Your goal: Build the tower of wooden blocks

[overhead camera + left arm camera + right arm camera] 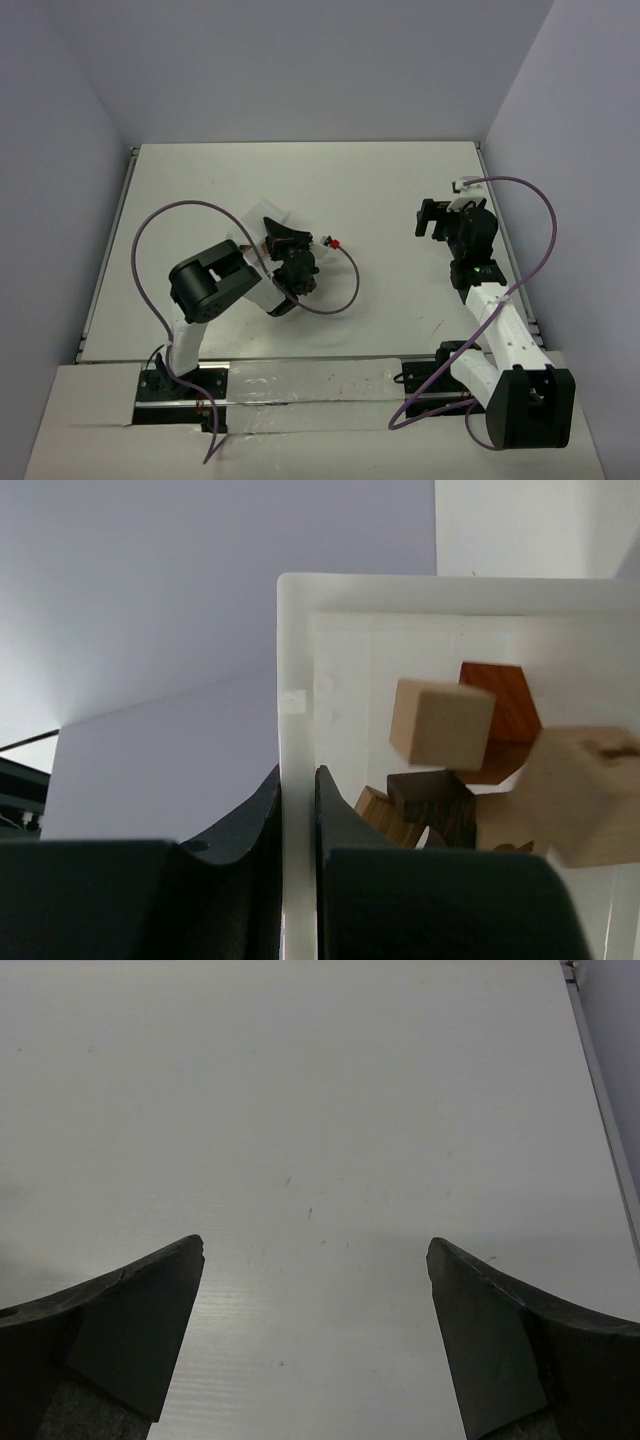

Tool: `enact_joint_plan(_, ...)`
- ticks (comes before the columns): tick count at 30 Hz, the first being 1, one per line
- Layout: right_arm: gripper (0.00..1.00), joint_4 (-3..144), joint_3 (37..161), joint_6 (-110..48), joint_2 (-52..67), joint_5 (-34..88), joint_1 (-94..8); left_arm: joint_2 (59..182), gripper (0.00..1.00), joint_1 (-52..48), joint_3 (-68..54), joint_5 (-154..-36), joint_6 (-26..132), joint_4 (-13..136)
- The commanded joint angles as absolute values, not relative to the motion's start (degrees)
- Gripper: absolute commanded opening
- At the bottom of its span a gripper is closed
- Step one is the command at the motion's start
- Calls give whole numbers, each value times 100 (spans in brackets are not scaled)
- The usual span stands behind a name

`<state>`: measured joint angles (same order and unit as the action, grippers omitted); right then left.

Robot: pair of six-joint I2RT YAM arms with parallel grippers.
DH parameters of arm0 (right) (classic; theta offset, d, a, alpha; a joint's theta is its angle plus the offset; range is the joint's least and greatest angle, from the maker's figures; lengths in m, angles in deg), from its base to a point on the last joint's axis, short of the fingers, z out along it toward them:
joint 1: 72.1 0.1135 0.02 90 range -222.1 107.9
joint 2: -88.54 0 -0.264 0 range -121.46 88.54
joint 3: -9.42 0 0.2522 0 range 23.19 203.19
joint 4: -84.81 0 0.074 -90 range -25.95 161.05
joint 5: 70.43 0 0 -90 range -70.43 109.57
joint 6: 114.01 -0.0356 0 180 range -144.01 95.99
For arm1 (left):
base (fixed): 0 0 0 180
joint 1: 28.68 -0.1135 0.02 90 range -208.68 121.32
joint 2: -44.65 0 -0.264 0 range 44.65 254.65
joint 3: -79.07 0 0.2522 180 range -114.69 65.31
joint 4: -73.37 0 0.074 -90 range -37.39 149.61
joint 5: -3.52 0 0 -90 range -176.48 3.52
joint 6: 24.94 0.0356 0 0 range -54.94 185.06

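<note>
My left gripper [298, 772] is shut on the side wall of the white plastic bin [296, 680], one finger outside and one inside. Loose wood blocks jumble inside the bin: a light tan cube [441, 723], a reddish-brown hexagonal block [503, 702], a dark brown block [436, 800] and a large blurred tan block [585, 795]. No stacked wood block tower is in view. In the top view the left gripper [292, 262] covers most of the bin [256, 226], which sits tilted left of centre. My right gripper [432, 218] [315, 1245] stands open over bare table.
The white table [380, 190] is bounded by grey walls at the back and sides, with a raised rail [603, 1090] along its right edge. A purple cable [345, 290] with a small red tip [338, 243] loops beside the left gripper.
</note>
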<state>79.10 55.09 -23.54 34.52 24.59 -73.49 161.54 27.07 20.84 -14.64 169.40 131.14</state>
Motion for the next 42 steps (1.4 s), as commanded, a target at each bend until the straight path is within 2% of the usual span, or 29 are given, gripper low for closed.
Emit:
enact_joint_plan(1,100,8028,5808,-2392,3554,2463,-7397,16216,0,2912,1945,-1282,17542,16620)
enact_joint_plan(17,100,8030,5799,-2392,3583,2458,-7413,16936,0,3374,1796,-1169,17927,16622)
enact_joint_plan(26,100,8017,5799,-2392,3589,2490,-7406,16752,0,3262,1840,-1220,18118,16622)
enact_joint_plan(33,100,8006,5766,-2392,3631,2487,-7442,16267,0,2712,2192,-1191,18152,16622)
enact_joint_plan(38,100,7982,5825,-2567,3504,2562,-7440,16196,0,3112,2196,-1161,18151,16622)
enact_joint_plan(42,100,7984,5766,-2524,3632,2524,-7471,16162,0,2925,2014,-1190,18194,16622)
